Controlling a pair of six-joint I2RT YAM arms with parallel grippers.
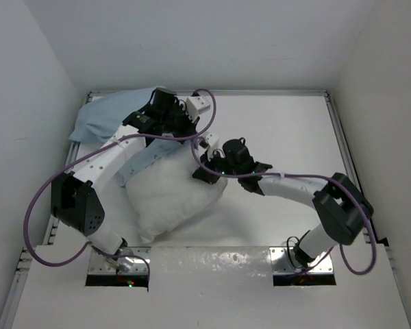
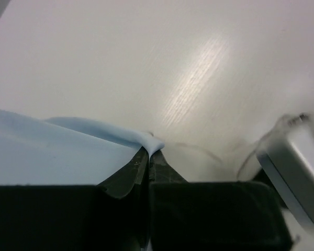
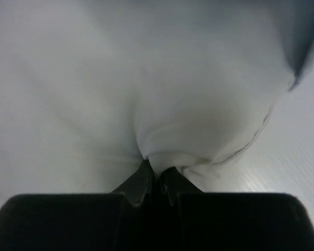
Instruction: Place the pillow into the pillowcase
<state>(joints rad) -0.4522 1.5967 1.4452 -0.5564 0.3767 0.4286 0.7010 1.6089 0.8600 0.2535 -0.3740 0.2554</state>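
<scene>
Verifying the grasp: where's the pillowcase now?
Top view: the pillowcase lies bunched in the far-left corner of the table, trailing toward the pillow; the left gripper is shut on its edge.

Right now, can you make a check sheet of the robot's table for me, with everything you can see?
Surface: smooth white table.
Job's things: white pillow lies in the middle; light blue pillowcase is bunched at the far left and reaches down to the pillow.
Clutter: nothing seen.
Grippers: left gripper shut on the pillowcase edge; right gripper shut on a pinch of pillow fabric.
Cables: purple cables loop beside both arms.
Surroundings: white walls on three sides.
</scene>
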